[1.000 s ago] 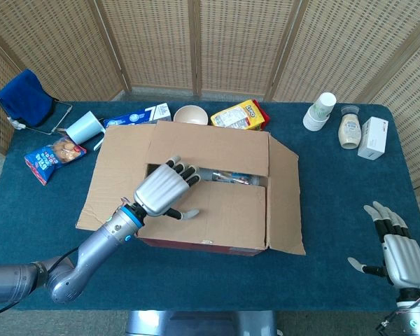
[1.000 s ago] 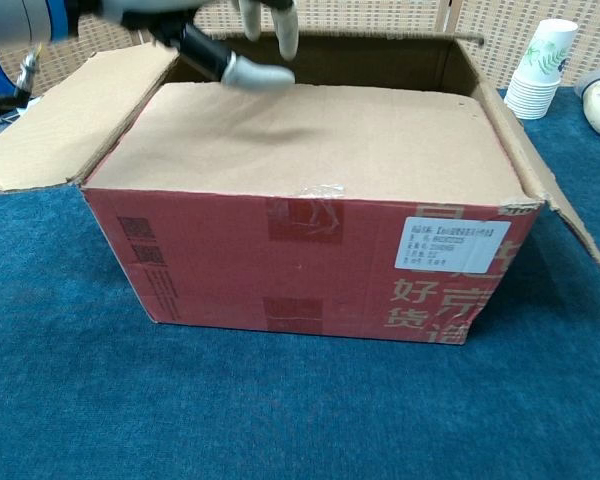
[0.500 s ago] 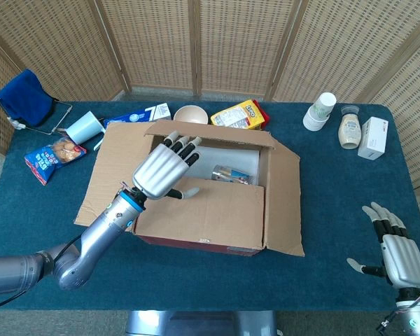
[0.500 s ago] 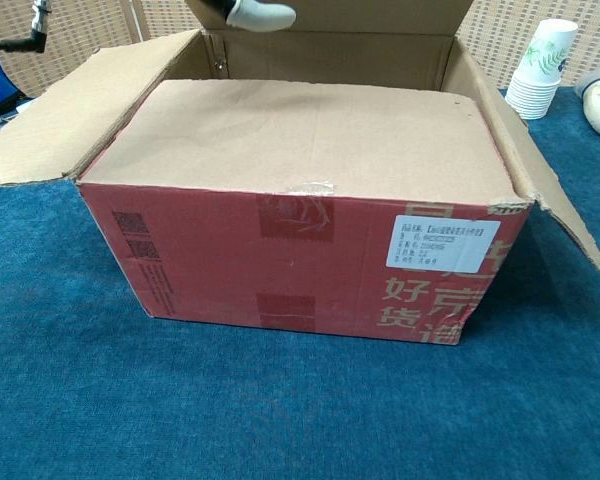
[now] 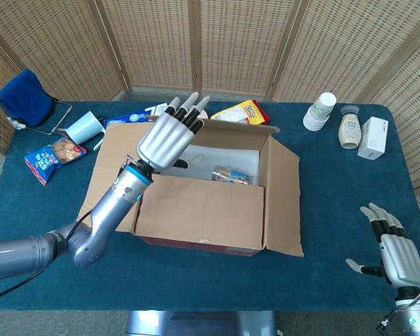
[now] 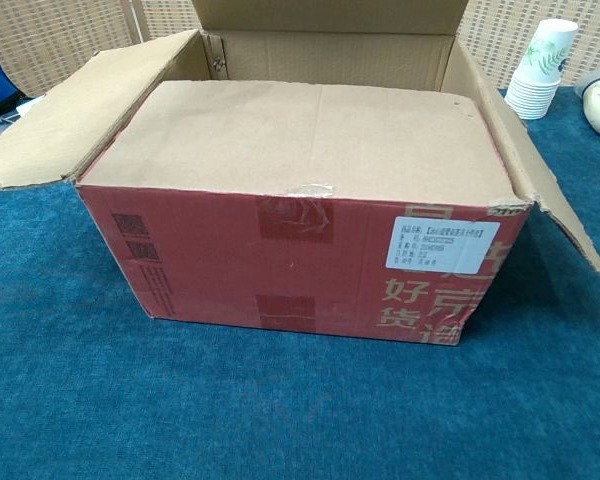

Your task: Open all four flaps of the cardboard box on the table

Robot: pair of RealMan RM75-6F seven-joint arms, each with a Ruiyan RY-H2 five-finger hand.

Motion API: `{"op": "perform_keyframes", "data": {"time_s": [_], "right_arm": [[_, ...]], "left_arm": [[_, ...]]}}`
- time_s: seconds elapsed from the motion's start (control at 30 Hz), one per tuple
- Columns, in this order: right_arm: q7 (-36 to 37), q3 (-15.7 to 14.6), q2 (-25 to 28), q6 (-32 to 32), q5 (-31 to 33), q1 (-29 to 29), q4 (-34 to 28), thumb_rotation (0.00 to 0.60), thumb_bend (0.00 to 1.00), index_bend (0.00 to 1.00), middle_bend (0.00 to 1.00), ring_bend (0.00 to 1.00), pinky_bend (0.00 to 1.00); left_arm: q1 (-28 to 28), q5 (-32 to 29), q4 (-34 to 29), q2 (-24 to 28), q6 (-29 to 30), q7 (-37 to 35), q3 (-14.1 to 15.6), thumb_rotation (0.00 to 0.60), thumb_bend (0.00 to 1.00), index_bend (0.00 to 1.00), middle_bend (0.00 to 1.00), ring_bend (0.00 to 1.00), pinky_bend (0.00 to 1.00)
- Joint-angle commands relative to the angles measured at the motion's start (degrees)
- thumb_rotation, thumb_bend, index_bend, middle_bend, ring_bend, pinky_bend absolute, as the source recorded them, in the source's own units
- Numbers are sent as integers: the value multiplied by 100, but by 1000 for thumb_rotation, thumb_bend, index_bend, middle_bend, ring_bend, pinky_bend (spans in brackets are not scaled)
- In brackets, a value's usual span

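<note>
Cardboard, brown on its flaps and red on its printed front wall, makes up the box (image 5: 210, 185) sitting in the middle of the blue-covered table (image 5: 329, 210). A second ago the robot's silver left hand (image 5: 169, 136) lay low over the box's opening, fingers resting near the far flap (image 5: 238, 127), which then lay flat across the top. Now that hand has risen above the far edge with its fingers spread and pointing forward, gripping nothing, and the far flap stands upright behind it. The opening shows far more of the inside than before, with a small packaged item (image 5: 231, 175) lying at the bottom.

The left side flap (image 5: 115, 168) and right side flap (image 5: 283, 192) are folded outward, as they were earlier. The near flap (image 6: 300, 135) still lies flat over the front half of the box; in the chest view its position matches the earlier frames, though the left hand's fingers, visible at the top edge a moment ago, are gone from that view.

The silver right hand (image 5: 392, 253) hovers at the near right corner of the table, fingers apart and holding nothing, almost where it was before.

Behind the box sit a yellow snack packet (image 5: 239, 112) and a white stack of paper cups (image 5: 319, 110).
</note>
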Motion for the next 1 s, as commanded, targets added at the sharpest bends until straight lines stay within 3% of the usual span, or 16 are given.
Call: {"op": "perform_keyframes", "data": {"time_s": [0.03, 0.47, 1.0], "right_arm": [[10, 2, 4, -18, 11, 12, 4, 600, 0, 0, 0, 0, 10], [77, -26, 23, -127, 17, 56, 11, 600, 0, 0, 0, 0, 11], [178, -22, 40, -215, 76, 100, 52, 600, 0, 0, 0, 0, 11]], "left_arm": [[-131, -202, 205, -51, -68, 121, -63, 181, 105, 297, 0, 74, 228], [-496, -667, 1248, -373, -232, 248, -124, 196, 105, 288, 0, 65, 230], [-815, -1050, 3080, -1387, -704, 12, 28, 225, 105, 260, 0, 32, 220]]}}
